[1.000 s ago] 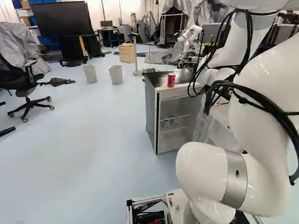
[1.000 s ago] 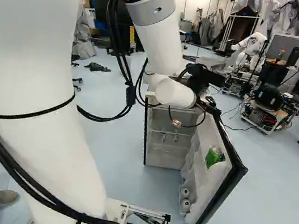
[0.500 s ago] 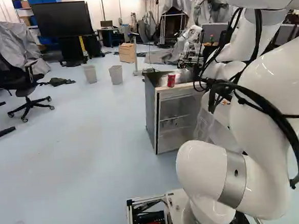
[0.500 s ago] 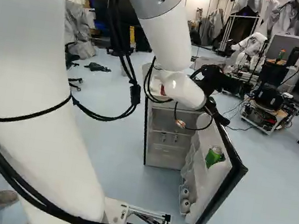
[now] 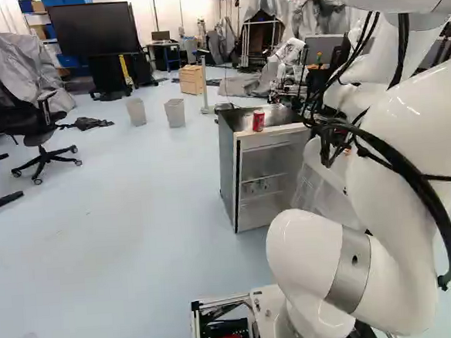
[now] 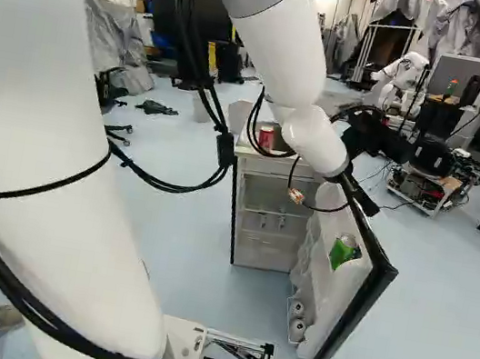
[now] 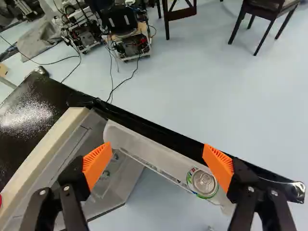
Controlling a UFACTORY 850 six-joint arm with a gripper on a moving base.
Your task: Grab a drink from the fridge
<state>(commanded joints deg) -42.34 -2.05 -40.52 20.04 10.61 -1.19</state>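
Near the front edge of the fridge top (image 5: pixel 284 117), left base view, stands a red can (image 5: pixel 258 120). Right base view: green can (image 6: pixel 344 250) in the fridge door (image 6: pixel 351 319). Wrist view: my claw (image 7: pixel 157 149) gapes wide, green can near the shelf's (image 7: pixel 146 146) outer end; likely slippery, light, dentable, best held by its sides.
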